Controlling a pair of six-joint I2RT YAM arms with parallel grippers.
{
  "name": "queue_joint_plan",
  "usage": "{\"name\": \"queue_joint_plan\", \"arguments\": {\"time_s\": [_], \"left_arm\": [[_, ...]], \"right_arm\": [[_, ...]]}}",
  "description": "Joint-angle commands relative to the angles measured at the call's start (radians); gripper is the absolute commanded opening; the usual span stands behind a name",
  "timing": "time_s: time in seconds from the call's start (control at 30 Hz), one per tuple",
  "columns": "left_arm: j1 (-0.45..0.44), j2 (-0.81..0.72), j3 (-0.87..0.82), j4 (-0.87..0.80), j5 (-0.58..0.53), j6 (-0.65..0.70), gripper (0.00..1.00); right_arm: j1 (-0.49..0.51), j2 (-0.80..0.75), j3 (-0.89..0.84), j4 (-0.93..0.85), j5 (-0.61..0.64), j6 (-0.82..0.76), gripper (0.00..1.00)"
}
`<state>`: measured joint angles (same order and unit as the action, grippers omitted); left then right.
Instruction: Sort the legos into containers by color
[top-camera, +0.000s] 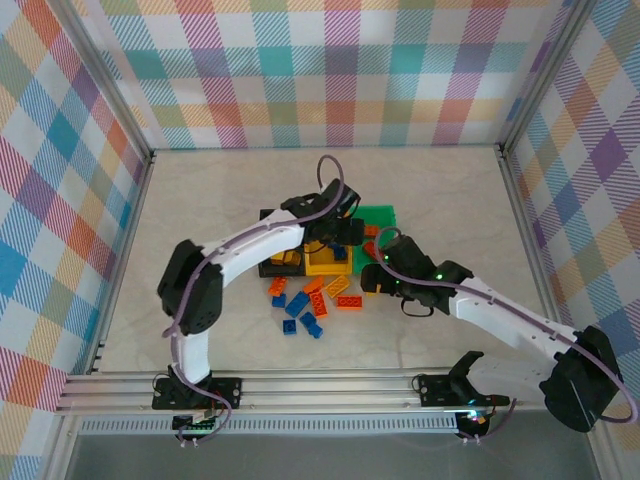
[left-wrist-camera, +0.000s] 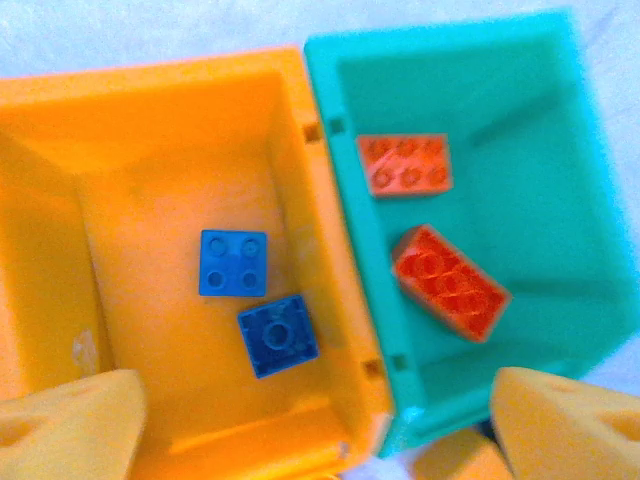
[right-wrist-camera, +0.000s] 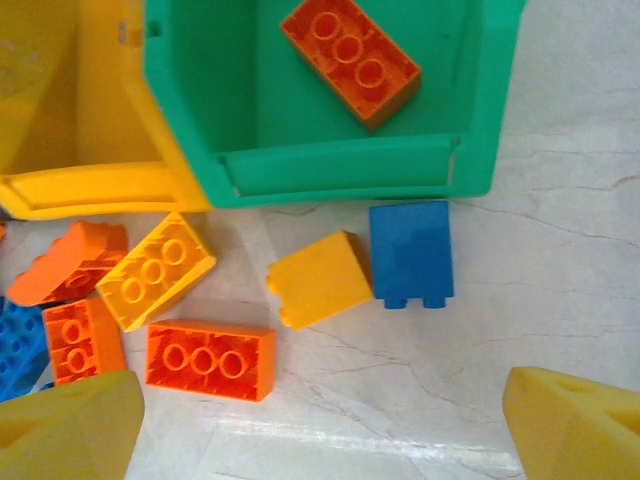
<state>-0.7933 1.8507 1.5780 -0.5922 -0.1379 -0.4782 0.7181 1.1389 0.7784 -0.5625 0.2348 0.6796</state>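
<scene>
Setting: pale marbled table, closed in by plaid cloth walls.

Left gripper: hung over the bins with its yellow pads spread wide apart; it held nothing.

Under the left gripper: the yellow bin had two bricks on its floor, a light blue square brick lying studs up and a darker blue brick just beside it, slightly turned.

Next to that: the green bin stood against the yellow bin's side and held a pale orange brick and a red-orange brick, lying apart, the second at an angle.

Right gripper: was low over the table beside the green bin, fingers wide apart, gripping nothing.

Ahead of the right gripper: a plain yellow brick and a blue brick touched each other on the table, just outside the green bin's wall.

Further left: a studded yellow brick and a long orange brick lay loose near the yellow bin, with more orange and blue ones at the picture's edge.

Black bin: stood on the yellow bin's other side, partly under the left arm, yellow pieces inside.

Loose pile: blue and orange bricks lay scattered on the table in front of the bins.
</scene>
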Motion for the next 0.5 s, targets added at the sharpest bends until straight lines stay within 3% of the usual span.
{"name": "queue_joint_plan", "arguments": {"time_s": [0.0, 0.17, 0.47], "left_arm": [[-0.028, -0.173, -0.080, 0.047, 0.037, -0.017, 0.99], [-0.080, -0.349, -0.281, 0.073, 0.023, -0.047, 1.00], [-0.112, -0.684, -0.598, 0.038, -0.053, -0.120, 1.00]], "right_arm": [[-0.029, 0.061, -0.007, 0.045, -0.045, -0.028, 0.92], [-0.090, 0.157, 0.004, 0.084, -0.060, -0.030, 0.88], [-0.172, 0.252, 0.023, 0.156, -0.063, 0.011, 0.74]]}}
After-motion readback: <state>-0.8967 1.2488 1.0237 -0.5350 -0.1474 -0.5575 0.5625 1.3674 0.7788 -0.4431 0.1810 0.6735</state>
